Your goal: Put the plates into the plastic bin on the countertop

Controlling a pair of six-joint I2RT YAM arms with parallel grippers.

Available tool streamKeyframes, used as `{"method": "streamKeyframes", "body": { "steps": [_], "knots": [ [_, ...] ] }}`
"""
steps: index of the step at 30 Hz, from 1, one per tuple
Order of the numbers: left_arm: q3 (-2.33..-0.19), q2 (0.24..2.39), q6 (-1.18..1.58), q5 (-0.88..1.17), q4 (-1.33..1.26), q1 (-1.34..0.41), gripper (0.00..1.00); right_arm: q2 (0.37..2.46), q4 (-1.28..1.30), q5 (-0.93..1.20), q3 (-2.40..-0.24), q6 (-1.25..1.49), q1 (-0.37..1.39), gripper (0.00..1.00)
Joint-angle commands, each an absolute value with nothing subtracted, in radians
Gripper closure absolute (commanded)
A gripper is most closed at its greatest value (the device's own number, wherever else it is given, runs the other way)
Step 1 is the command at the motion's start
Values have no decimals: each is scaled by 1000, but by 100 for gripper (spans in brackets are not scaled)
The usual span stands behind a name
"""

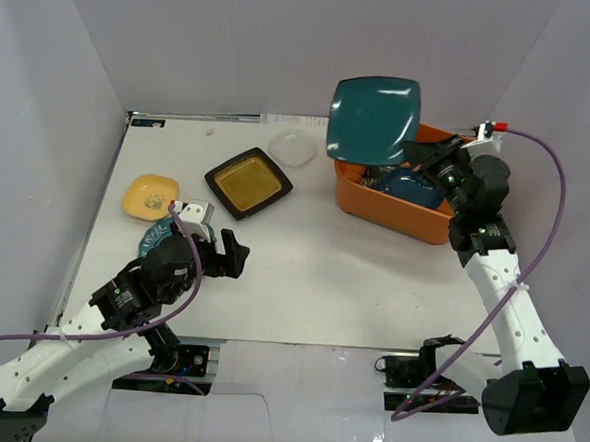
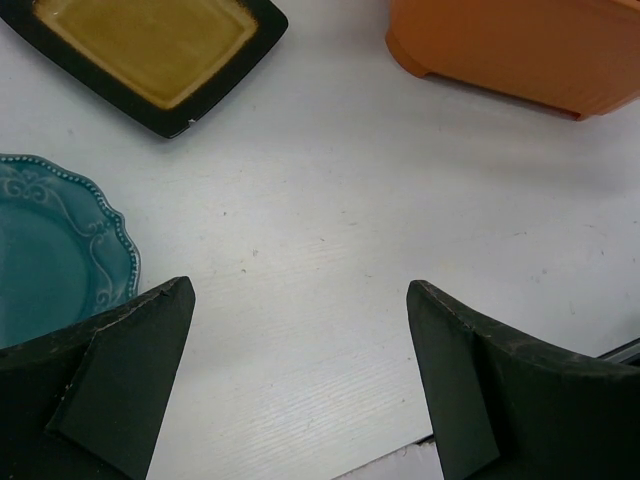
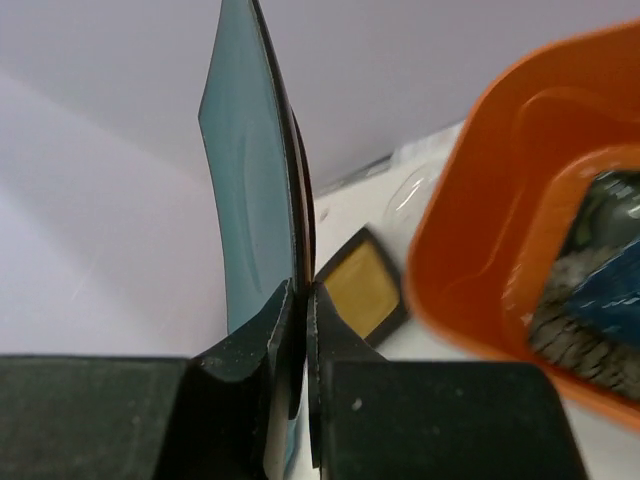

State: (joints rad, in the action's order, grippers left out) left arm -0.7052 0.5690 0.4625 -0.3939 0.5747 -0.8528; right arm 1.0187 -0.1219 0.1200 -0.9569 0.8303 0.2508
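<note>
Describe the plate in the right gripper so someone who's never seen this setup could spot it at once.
Find the orange plastic bin at the far right of the white countertop. Over its left end the right gripper holds one plate aloft. It is the plain teal square plate, unlike the scalloped teal round plate lying at the left.

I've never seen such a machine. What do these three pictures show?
Two robot arms are bolted to a white table. The wide picture comes from a camera above and behind them; the other two come from cameras on the wrists, showing each arm's jaws close up. The right arm has its jaws shut on the edge of a teal square plate, lifted up by an orange bin holding a blue dish. The left arm has its jaws open and empty above the table. On the table lie a black plate with an amber centre, a yellow plate and a teal scalloped plate.
</note>
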Motion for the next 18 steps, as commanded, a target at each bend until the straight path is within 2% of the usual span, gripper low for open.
{"method": "streamKeyframes", "body": {
  "steps": [1, 4, 8, 18],
  "knots": [
    [-713, 563, 454, -382, 565, -848, 2, 1098, -199, 204, -1048, 831, 112, 92],
    [-712, 555, 451, -374, 561, -847, 2, 1159, -198, 230, -1069, 844, -22, 92],
    [-710, 552, 451, -370, 558, -847, 2, 1210, -196, 239, -1065, 842, -98, 92],
    [-712, 566, 456, -371, 558, -842, 2, 1328, -198, 253, -997, 815, -164, 92]
  ]
}}
